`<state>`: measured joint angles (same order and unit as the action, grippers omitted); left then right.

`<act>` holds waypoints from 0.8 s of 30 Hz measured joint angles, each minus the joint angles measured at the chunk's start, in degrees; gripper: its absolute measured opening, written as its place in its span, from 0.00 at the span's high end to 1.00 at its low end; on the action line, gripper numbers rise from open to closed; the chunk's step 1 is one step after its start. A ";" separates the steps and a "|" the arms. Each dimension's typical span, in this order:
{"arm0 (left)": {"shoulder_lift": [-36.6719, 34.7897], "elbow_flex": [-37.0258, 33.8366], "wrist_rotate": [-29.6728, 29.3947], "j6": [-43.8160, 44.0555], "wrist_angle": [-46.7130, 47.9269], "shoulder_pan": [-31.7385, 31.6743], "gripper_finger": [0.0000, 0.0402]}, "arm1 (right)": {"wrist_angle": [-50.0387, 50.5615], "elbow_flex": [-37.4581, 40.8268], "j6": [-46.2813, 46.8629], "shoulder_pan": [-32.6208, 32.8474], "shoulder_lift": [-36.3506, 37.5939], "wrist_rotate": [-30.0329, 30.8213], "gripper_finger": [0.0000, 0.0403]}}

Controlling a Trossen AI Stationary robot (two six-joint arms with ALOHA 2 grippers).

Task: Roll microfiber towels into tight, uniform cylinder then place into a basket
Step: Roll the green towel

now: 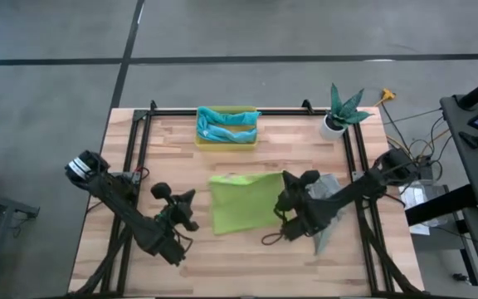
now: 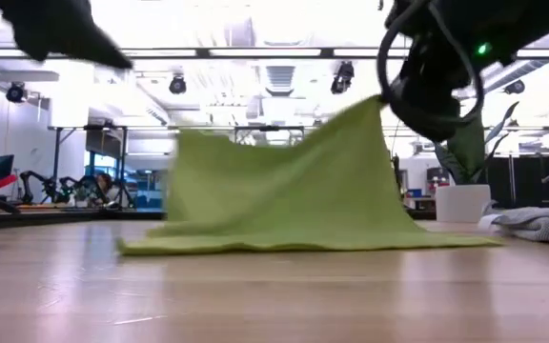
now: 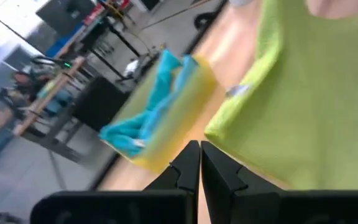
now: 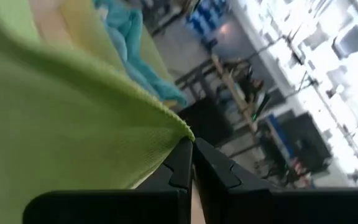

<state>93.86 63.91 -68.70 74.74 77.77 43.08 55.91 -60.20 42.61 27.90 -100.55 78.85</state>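
Note:
A lime green towel (image 1: 243, 202) lies spread in the middle of the table. Its right corner is raised to my right gripper (image 1: 285, 202), which is shut on it. In the low view its left part (image 2: 187, 143) also stands up, blurred, with no finger on it. My left gripper (image 1: 191, 199) is shut just off the towel's left edge, holding nothing that I can see. At the far edge stands the yellow basket (image 1: 226, 141), with teal and light blue towels (image 1: 226, 124) inside. A grey towel (image 1: 326, 195) lies under my right arm. My right gripper pinches a corner of the green towel's right side (image 4: 182, 129) between its two fingers, right at their tips. It comes in nearly level from the table's right. That corner (image 2: 377, 107) is lifted, and the cloth slopes down from it to the near edge (image 2: 303, 245), which rests on the table.
A white plant pot (image 1: 334, 124) stands at the far right corner. A black rail frame (image 1: 222, 110) runs along the table's far side and both short sides. There is bare wood (image 1: 247, 257) between the green towel and the near edge.

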 joint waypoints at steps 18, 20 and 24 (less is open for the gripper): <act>1.16 -7.08 5.88 -27.18 -34.19 -6.67 1.00 | -3.62 1.18 -1.31 -0.86 0.04 -9.21 0.98; 1.39 -8.23 12.01 -35.34 -42.81 -8.26 1.00 | -4.59 1.78 -2.42 -0.87 0.04 -9.25 0.98; 1.94 -12.24 23.26 -52.01 -61.41 -11.44 1.00 | -4.83 2.26 -2.75 -0.82 0.04 -9.28 0.98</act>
<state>95.80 51.67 -45.44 22.72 16.36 31.64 51.08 -57.94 39.86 27.08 -100.51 69.57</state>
